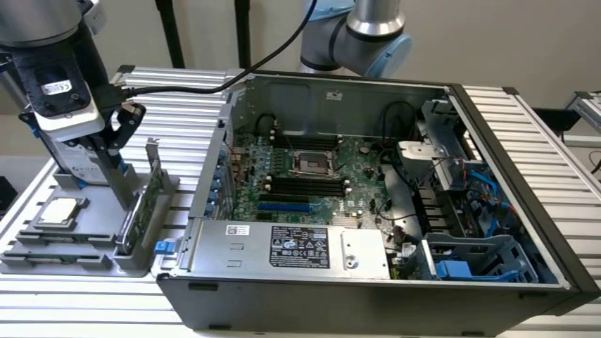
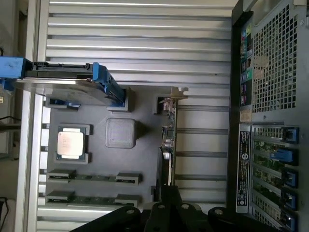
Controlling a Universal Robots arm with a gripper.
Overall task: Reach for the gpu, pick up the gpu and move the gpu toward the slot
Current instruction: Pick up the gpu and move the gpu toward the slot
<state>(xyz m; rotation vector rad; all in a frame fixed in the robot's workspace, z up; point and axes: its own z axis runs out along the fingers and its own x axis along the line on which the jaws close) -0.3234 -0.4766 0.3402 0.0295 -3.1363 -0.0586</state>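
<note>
Exterior view: the gpu [image 1: 143,208] stands on edge in the grey holder tray [image 1: 131,266], at nine o'clock of the open computer case [image 1: 376,299], with its silver bracket [image 1: 153,160] rising at one end. A hard drive [image 1: 80,169] with blue rails and a CPU chip [image 1: 58,210] share the tray. Seen from the wrist camera, the gripper [image 2: 169,203] sits over the card's end opposite the bracket; whether the claw is wide, narrow or clamped cannot be told. Assessment: the card is judged light, stiff and thin, with fragile components. Hold is best taken across the bare upper board edge, and the heavier bracket end may tilt it.
</note>
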